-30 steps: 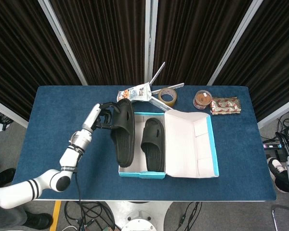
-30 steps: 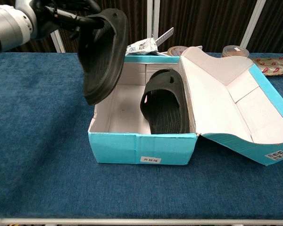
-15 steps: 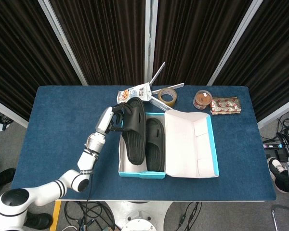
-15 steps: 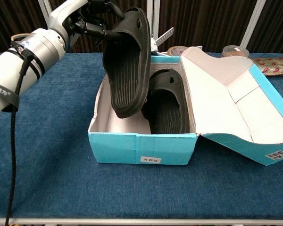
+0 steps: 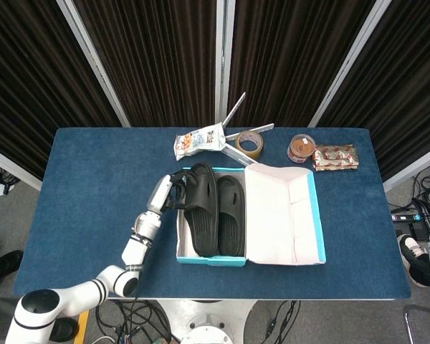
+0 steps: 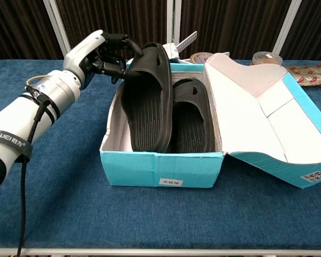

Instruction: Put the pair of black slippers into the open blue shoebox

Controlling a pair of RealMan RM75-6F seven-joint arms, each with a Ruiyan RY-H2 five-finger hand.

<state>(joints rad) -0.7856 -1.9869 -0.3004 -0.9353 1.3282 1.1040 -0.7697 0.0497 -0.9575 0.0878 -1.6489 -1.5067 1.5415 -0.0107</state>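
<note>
The open blue shoebox (image 5: pixel 213 261) (image 6: pixel 161 166) stands mid-table with its lid (image 5: pixel 287 215) (image 6: pixel 267 115) folded out to the right. One black slipper (image 5: pixel 230 216) (image 6: pixel 193 121) lies flat in the box's right half. The other black slipper (image 5: pixel 201 209) (image 6: pixel 147 96) is in the left half, footbed up, its toe end raised above the box's back edge. My left hand (image 5: pixel 173 191) (image 6: pixel 104 53) grips that raised end from the box's left side. My right hand is visible at the right edge of the head view.
Behind the box lie a snack bag (image 5: pixel 198 140) (image 6: pixel 163 51), a metal bracket (image 5: pixel 236 115), a tape roll (image 5: pixel 249 143) (image 6: pixel 202 57), a round tin (image 5: pixel 301 147) (image 6: pixel 266 58) and a patterned packet (image 5: pixel 335 157) (image 6: pixel 312 73). Dark curtains hang behind the table.
My left hand carried the second slipper from left of the box to over it and lowered it into the left half beside the first slipper.
</note>
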